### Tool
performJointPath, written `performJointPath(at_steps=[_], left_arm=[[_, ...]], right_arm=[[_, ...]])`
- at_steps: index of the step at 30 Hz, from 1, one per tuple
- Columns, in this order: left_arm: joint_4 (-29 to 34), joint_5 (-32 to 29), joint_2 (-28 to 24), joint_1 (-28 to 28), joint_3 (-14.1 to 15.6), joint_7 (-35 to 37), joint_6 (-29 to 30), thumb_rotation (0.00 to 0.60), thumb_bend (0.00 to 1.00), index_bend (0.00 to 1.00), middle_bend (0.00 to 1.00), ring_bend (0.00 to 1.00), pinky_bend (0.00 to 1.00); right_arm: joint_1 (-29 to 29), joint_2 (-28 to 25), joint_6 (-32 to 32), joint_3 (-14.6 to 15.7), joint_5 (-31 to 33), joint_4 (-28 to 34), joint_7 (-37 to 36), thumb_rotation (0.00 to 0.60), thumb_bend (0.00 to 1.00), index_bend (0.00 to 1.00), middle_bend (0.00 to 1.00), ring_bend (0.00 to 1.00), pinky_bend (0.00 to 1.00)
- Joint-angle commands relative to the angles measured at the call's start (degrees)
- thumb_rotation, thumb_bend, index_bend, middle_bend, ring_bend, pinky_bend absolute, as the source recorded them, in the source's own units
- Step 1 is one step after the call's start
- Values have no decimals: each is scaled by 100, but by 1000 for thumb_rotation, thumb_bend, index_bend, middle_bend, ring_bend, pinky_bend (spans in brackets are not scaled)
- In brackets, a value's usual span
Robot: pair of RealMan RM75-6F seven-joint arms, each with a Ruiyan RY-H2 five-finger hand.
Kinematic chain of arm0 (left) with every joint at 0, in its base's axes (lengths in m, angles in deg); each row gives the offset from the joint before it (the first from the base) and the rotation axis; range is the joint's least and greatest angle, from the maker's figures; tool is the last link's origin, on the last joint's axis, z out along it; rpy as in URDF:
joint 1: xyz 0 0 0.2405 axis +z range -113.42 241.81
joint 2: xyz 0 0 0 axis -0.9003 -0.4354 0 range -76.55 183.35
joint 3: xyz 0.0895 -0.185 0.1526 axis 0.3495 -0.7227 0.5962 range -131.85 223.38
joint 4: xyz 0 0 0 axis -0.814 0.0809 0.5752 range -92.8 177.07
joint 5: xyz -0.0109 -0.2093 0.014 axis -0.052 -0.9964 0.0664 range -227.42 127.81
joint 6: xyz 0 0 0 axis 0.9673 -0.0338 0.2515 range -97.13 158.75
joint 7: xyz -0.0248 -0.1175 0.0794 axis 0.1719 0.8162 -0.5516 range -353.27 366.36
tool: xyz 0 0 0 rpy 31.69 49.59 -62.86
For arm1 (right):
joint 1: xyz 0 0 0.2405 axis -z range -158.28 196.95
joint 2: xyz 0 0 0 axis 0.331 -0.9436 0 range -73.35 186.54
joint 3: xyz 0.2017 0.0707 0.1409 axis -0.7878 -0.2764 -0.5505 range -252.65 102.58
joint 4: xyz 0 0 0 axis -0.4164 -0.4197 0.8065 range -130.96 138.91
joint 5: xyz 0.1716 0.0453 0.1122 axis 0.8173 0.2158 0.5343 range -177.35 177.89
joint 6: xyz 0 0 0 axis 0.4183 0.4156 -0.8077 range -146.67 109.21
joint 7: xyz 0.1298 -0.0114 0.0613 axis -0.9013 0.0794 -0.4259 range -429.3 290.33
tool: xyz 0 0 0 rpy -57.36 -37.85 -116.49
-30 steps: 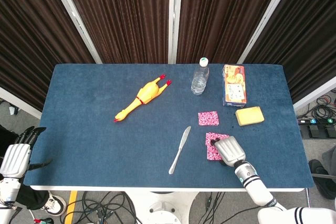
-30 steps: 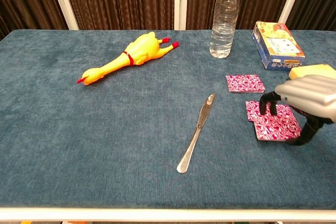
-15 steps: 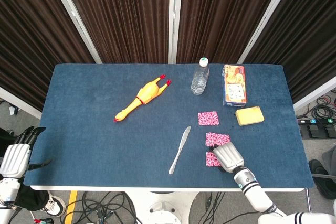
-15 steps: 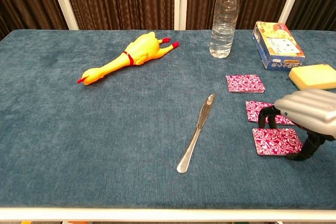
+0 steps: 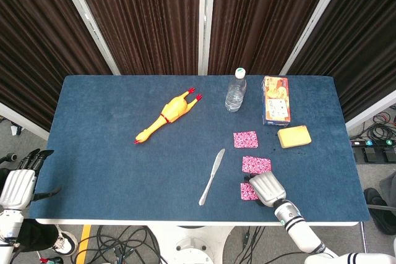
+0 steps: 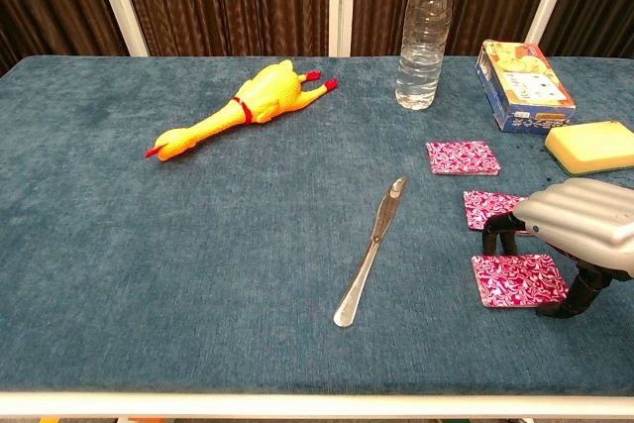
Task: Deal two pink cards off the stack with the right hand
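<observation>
Right robot hand (image 6: 575,235): arched over the pink card stack (image 6: 519,279) near the bench's front edge, fingertips down at the stack's far and right edges. Fingers look bent around it rather than spread; whether they truly clamp it or only rest on it I cannot tell for certain.
Stack position: nearest the front edge of the bench (image 5: 124,153), right of the butter knife (image 6: 370,254).
Dealt cards: one pink card (image 6: 463,157) lies farther back toward the water bottle (image 6: 421,32); a second pink card (image 6: 492,208) lies between it and the stack, partly behind the fingers.
Change: over the last second the stack has slid toward the front edge under the right robot hand, leaving the second card exposed and separate on the cloth.
Meaning for task: with two cards lying apart from the stack, the dealing looks essentially complete; likely only release remains.
Head view only: left robot hand (image 5: 20,183) hangs off the bench's left corner, fingers apart, holding nothing.
Chest view only: the gap under the right palm and the dark fingertips touching the stack's edges.
</observation>
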Motion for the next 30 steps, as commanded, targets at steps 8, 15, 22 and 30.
performJointPath(at_steps=[8, 15, 22, 30], left_arm=[[3, -8, -8, 2, -6, 7, 1, 600, 31, 145, 154, 64, 181], [17, -5, -20, -2, -13, 3, 9, 600, 31, 145, 154, 64, 181], [47, 5, -35, 1, -16, -17, 32, 600, 31, 145, 154, 64, 180], [102, 33, -38, -10, -9, -88, 41, 600, 31, 145, 155, 64, 181]], right_arm=[[-45, -159, -176, -32, -39, 131, -67, 600, 67, 213, 259, 805, 911], [40, -429, 118, -102, -270, 491, -112, 600, 63, 208, 255, 805, 910], [511, -1027, 1190, -268, -1184, 716, -944, 600, 63, 207, 282, 804, 911], [1173, -1344, 2090, -307, -1908, -747, -2821, 600, 70, 122, 151, 218, 222]])
